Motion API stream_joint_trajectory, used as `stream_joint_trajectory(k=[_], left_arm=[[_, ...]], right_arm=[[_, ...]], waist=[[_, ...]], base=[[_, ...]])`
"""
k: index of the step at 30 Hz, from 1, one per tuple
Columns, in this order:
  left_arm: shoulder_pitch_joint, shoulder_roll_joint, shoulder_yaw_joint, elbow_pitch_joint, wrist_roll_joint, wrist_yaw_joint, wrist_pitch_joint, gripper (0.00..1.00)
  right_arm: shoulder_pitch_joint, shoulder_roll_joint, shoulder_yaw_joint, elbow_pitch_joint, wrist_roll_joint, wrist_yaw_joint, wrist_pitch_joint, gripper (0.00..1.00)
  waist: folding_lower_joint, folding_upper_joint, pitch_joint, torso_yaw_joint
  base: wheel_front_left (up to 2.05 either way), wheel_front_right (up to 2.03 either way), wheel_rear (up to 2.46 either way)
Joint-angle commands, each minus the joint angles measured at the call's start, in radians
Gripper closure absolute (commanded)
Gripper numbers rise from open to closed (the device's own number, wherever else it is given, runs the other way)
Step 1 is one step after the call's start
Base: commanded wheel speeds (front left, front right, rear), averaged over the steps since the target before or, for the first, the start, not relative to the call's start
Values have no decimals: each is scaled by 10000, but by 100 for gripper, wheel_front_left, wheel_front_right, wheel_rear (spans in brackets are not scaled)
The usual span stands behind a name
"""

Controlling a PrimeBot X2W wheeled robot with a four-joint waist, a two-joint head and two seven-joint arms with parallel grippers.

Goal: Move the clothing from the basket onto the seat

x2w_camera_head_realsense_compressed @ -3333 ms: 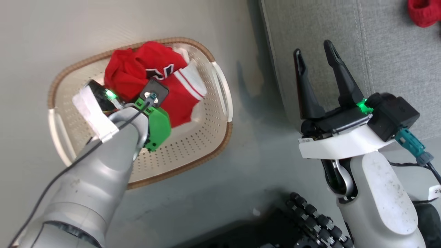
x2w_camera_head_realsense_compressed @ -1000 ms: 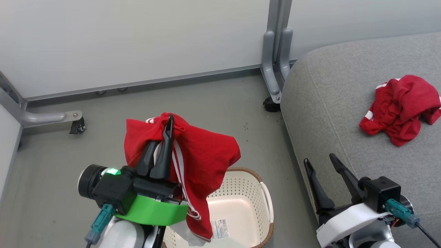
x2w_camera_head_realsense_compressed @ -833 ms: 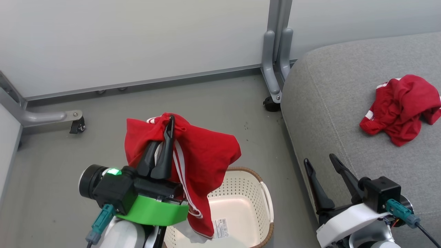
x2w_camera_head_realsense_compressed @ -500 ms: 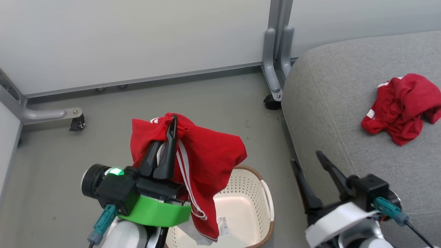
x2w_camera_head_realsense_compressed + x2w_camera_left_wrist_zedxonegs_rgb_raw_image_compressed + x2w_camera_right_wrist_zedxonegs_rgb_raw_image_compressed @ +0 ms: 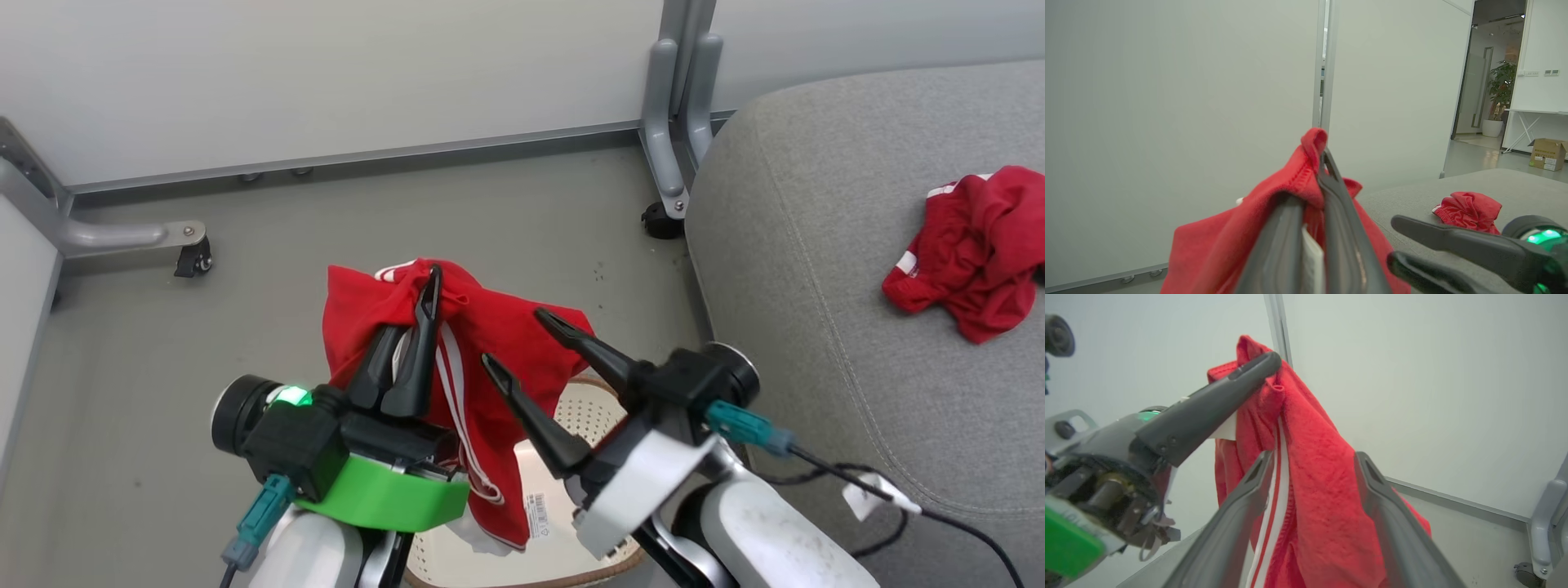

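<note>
While the left gripper (image 5: 430, 282) is clenched on a bunch of the bright red fabric garment with white stripe trim (image 5: 498, 343), the rest hangs above the cream perforated plastic basket with brown rim (image 5: 589, 411) at 6 o'clock. Right gripper (image 5: 513, 336) released, fingers spread, just beside the cloth. Second crumpled red garment (image 5: 976, 249) lies on the light grey upholstered seat (image 5: 816, 269), 3 o'clock.

Left wrist: fingers pinch red fabric (image 5: 1220, 249); right gripper (image 5: 1392, 241) at 4 o'clock.

Right wrist: cloth (image 5: 1314, 477) shows between the spread fingers, contact unclear; left gripper (image 5: 1267, 363) at 10 o'clock.
</note>
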Motion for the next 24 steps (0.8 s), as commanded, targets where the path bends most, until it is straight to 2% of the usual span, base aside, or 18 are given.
stream_joint_trajectory(k=[1, 10, 11, 13, 24], left_arm=[[-212, -18, -14, 25, 41, -27, -4, 100], [-257, -101, -223, 146, 44, -190, -4, 100], [-262, -110, -248, 147, 48, -193, -4, 100], [-284, -121, -290, 155, 54, -206, -5, 100], [-255, -81, -267, 176, 1, -153, -5, 100]], right_arm=[[-316, -33, 171, 301, 164, -3, -142, 0], [-1748, 192, 1255, 2840, 823, -3, -725, 2], [-1836, 218, 1346, 2999, 912, -3, -749, 41], [-1998, 264, 1571, 3312, 1096, -3, -799, 100], [-2524, 320, 2286, 4234, 1854, -3, -1214, 100]], waist=[[0, 0, 32, 51], [0, 0, 8, 143], [0, 0, 9, 143], [0, 0, -1, 138], [0, 0, -66, 60]], base=[[0, 0, 0], [0, 0, 0], [0, 0, 0], [0, 0, 0], [0, 0, 0]])
